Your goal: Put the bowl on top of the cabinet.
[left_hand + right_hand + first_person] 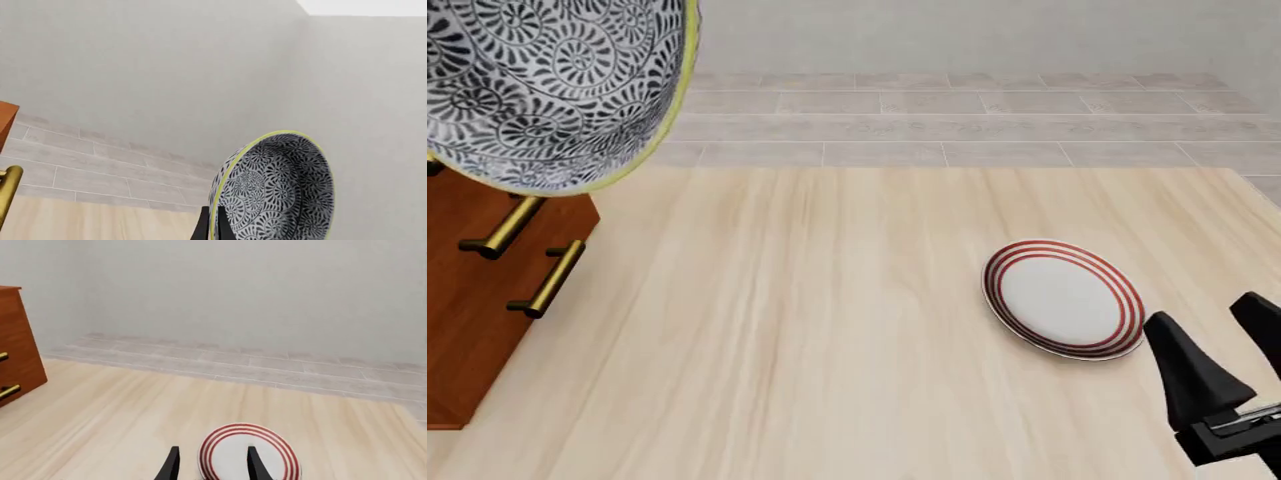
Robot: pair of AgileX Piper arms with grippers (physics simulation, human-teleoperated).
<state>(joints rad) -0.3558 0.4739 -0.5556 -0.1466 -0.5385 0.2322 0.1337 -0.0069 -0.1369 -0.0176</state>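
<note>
Overhead, bowl (554, 85) hangs tilted out in front of cabinet, not yet over its top. Left gripper (212, 225) pinches bowl's rim, fingers clamped either side. Right gripper (1228, 350) parted, holding nothing, low just beside red-ringed plate (1064, 298), well apart from cabinet. Pale wood table (801, 340); grey tiled floor (961, 125) beyond.

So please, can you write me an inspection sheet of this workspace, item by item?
Surface: pale wooden table, flat.
Job's things: deep round blue-black patterned bowl lifted, tilted on edge, near the reddish-brown wooden cabinet with brass handles at the table's left.
Clutter: flat white plate with red rings on the table's right part.
Grippers: left gripper shut on the bowl's rim; right gripper open, empty, near the plate.
Cables: nothing seen.
Surroundings: grey tiled floor, plain pale wall.
</note>
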